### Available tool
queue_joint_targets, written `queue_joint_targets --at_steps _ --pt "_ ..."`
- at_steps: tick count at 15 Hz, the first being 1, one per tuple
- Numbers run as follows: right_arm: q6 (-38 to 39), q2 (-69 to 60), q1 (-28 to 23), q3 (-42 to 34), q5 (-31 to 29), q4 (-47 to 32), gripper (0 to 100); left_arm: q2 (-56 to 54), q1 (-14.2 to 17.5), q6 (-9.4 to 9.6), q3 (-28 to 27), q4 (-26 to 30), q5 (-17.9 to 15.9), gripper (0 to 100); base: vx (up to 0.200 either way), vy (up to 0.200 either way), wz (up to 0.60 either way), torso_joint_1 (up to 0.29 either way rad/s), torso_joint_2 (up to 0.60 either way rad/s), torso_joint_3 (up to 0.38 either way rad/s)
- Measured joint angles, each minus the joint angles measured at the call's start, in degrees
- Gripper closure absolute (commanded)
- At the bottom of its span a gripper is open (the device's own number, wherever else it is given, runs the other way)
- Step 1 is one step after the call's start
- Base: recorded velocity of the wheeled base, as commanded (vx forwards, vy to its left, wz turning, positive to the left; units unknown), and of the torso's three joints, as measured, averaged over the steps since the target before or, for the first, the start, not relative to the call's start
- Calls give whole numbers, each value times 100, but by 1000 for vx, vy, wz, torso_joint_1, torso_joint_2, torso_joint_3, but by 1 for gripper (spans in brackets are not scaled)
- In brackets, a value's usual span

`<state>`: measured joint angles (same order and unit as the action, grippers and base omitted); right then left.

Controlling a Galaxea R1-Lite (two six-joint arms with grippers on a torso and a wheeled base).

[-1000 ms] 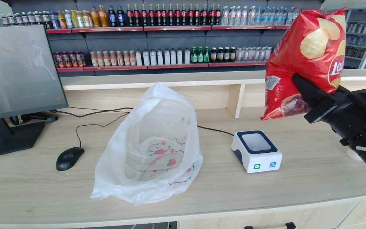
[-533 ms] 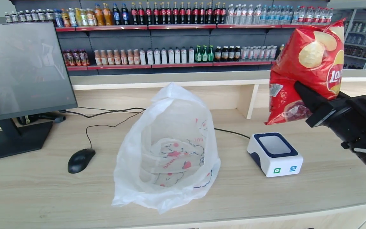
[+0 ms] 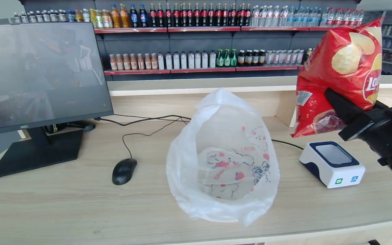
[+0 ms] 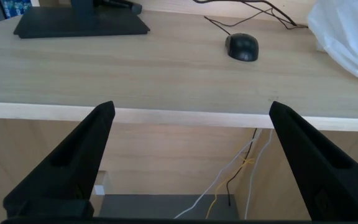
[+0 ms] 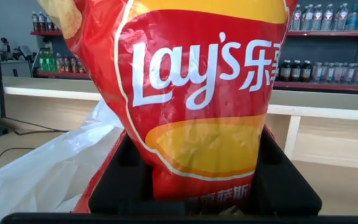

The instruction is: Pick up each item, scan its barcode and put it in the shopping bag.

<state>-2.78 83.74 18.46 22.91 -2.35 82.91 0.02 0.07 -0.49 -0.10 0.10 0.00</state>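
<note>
A red bag of chips (image 3: 340,71) hangs upright in the air at the right, above and just behind the white barcode scanner (image 3: 332,163). My right gripper (image 3: 344,103) is shut on the bag's lower part; the wrist view has the chips bag (image 5: 197,99) pinched between the two black fingers (image 5: 120,171). A white plastic shopping bag (image 3: 225,156) stands open in the middle of the counter, left of the scanner. My left gripper (image 4: 188,155) hangs open below the counter's front edge with nothing between its fingers.
A monitor (image 3: 36,78) on its stand sits at the counter's left, with a black mouse (image 3: 124,171) and cables between it and the shopping bag. Shelves of bottles (image 3: 196,37) line the back wall. A raised wooden ledge (image 3: 189,88) runs behind the counter.
The whole head view has shifted, so the counter things sit farther right in the picture. The chips bag stays gripped and now sits closer above the scanner.
</note>
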Motion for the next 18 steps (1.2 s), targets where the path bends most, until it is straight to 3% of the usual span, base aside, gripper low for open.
queue_joint_targets --at_steps 7,11,13,15,16,18 --pt "-56 -424 39 -469 246 -13 100 0 -5 9 2 -10 -2 0 0 29 0 0 0 2" --pt "-15 -406 701 -130 195 -80 100 0 -7 11 5 -2 -2 0 0 0 0 0 0 0" --pt "106 -276 1407 140 -211 -299 100 0 -7 16 5 -2 0 0 0 0 0 0 0 0" --pt "937 -35 2126 667 -1475 -819 100 0 -7 17 5 -10 0 0 0 0 0 0 0 0" --pt "1381 134 2294 973 -1952 -1117 100 0 -7 17 7 -10 0 0 0 0 0 0 0 0" --pt "2018 483 2423 1491 -2359 -1804 100 0 -7 17 7 -10 0 0 0 0 0 0 0 0"
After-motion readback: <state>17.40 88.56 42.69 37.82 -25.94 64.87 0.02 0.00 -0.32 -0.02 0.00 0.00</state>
